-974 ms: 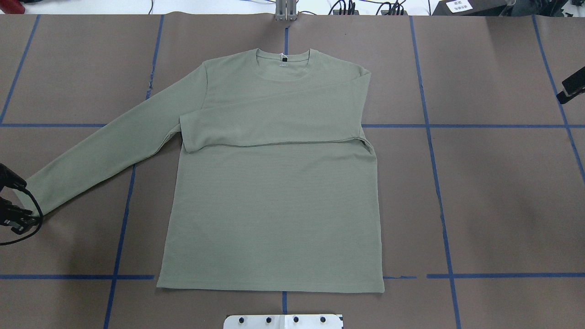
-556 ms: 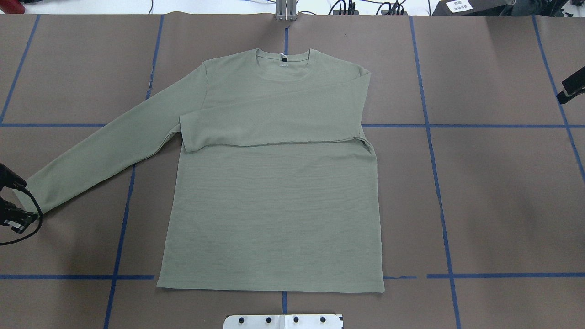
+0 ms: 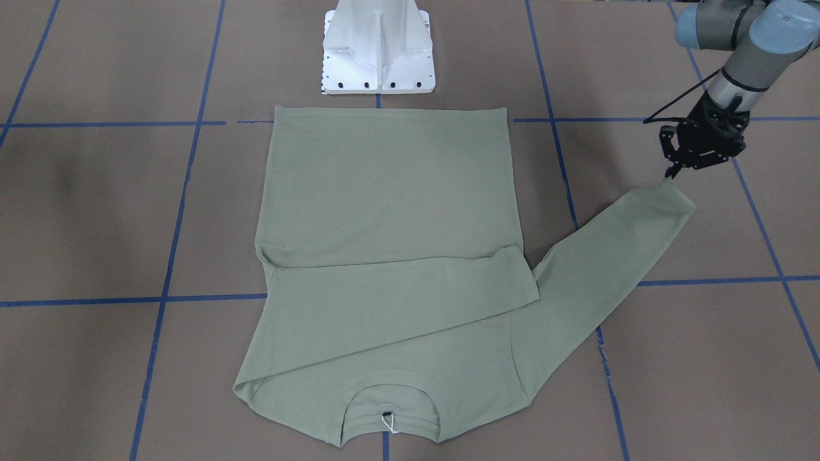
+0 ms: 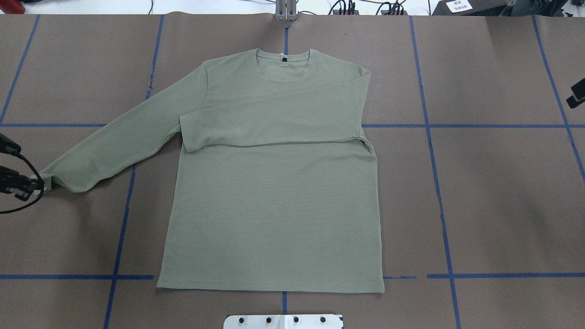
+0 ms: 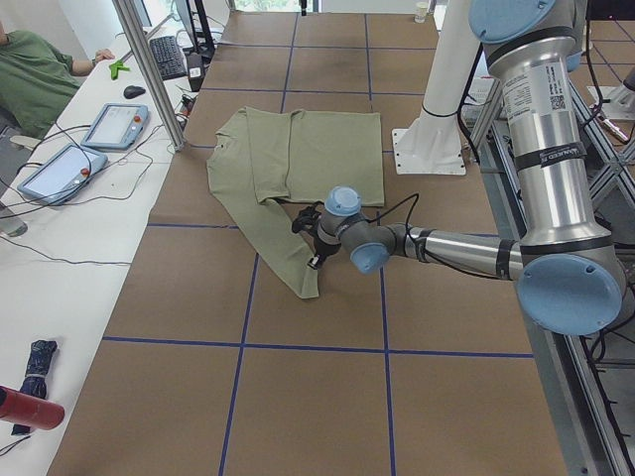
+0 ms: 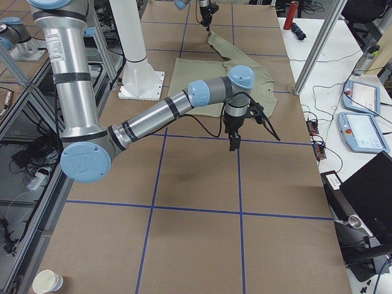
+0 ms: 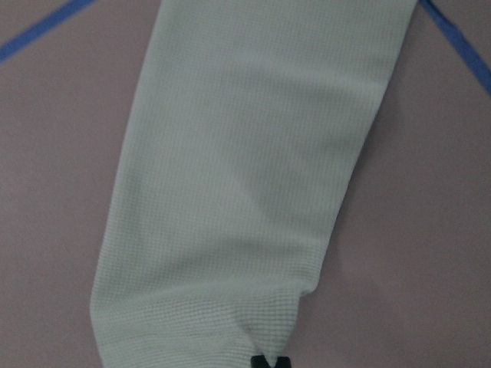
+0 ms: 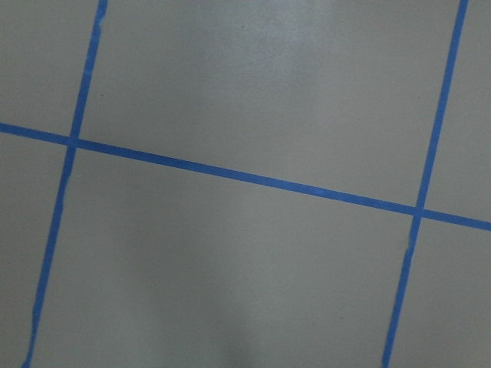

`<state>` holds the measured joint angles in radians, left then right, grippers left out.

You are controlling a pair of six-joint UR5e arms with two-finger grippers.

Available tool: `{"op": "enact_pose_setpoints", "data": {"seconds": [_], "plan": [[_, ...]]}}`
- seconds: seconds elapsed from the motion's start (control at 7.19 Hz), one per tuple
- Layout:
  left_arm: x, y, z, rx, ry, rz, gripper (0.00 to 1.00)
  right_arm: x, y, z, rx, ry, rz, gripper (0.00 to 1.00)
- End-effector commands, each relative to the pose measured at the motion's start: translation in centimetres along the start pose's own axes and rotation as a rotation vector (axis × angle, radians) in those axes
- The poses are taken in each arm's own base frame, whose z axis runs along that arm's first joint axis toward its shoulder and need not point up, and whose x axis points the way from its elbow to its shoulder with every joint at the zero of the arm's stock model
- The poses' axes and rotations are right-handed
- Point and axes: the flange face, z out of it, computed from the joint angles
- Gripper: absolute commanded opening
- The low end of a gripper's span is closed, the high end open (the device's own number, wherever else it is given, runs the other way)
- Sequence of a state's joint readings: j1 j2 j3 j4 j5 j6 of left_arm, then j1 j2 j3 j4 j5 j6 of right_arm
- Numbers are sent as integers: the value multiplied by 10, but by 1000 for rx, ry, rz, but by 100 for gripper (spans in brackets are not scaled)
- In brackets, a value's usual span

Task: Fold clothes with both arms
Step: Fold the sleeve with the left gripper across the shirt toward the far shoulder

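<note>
left claw (image 3: 670, 173) pinching shirt (image 3: 391, 211) cuff corner | right claw (image 6: 234, 145) state unclear, well apart

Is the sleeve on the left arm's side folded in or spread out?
Spread out: the sleeve runs diagonally away from the shirt across the table, its end pinched in the left gripper.

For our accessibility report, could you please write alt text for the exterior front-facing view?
A sage-green shirt lies flat on the brown table, collar nearest the camera, one sleeve folded across its chest. The left arm's tool, at the view's right, pinches the cuff of the other, outstretched sleeve. A white pedestal stands at the top.
</note>
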<state>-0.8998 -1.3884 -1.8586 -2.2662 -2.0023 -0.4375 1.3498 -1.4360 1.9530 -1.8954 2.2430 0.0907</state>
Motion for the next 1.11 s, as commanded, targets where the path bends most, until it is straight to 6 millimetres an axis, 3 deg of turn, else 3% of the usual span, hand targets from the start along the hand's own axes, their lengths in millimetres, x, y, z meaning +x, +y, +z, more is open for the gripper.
{"op": "enact_pose_setpoints", "data": {"seconds": [0.0, 0.28, 0.42, 0.56, 0.7, 0.83, 0.97], "plan": [[30, -148, -44, 52, -50, -75, 0, 28, 16, 2, -10, 23, -24, 100], [101, -264, -83, 91, -25, -247, 0, 31, 17, 4, -11, 23, -19, 100], [139, -304, -96, 121, 12, -322, 0, 30, 17, 3, -10, 23, -20, 100], [187, -324, -87, 115, 57, -396, 0, 30, 17, 3, -10, 23, -19, 100], [236, -361, -74, 146, 53, -432, 0, 30, 16, 2, -7, 21, -19, 100], [308, -388, -56, 159, 97, -457, 0, 29, 16, 2, -8, 17, -19, 100], [344, -400, -35, 190, 134, -463, 0, 28, 17, 2, -5, 13, -12, 100]]}}
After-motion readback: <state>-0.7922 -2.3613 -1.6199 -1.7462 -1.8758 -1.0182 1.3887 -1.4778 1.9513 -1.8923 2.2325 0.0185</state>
